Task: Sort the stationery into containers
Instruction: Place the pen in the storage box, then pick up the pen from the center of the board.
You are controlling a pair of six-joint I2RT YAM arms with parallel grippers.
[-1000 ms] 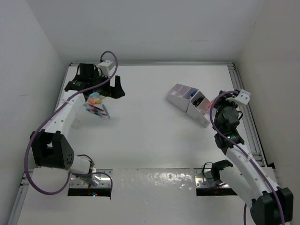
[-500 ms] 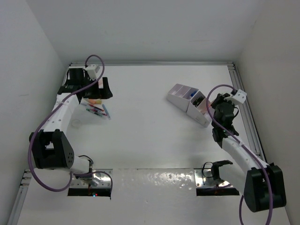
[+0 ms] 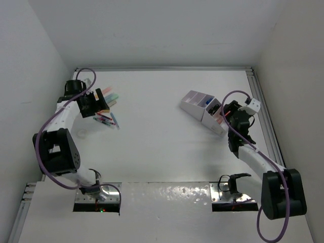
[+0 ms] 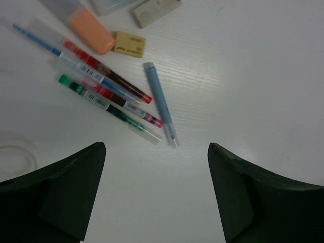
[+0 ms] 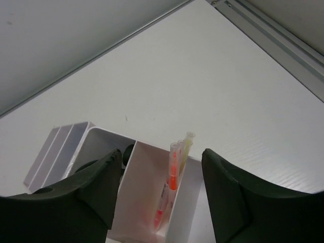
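Here, left pincer [image 4: 155, 152] gapes over translucent pens [image 4: 109, 93]; right pincer [image 5: 162, 154] gapes over slanted plastic organiser [image 5: 146, 195].

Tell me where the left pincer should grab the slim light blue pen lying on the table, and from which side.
Probably the barrel end nearest the yellow rectangular eraser, coming straight down with the left pincer across the slim light-blue pen. It lies flat with bare table on one side, while the red pen and pink-tipped pen crowd its other half.
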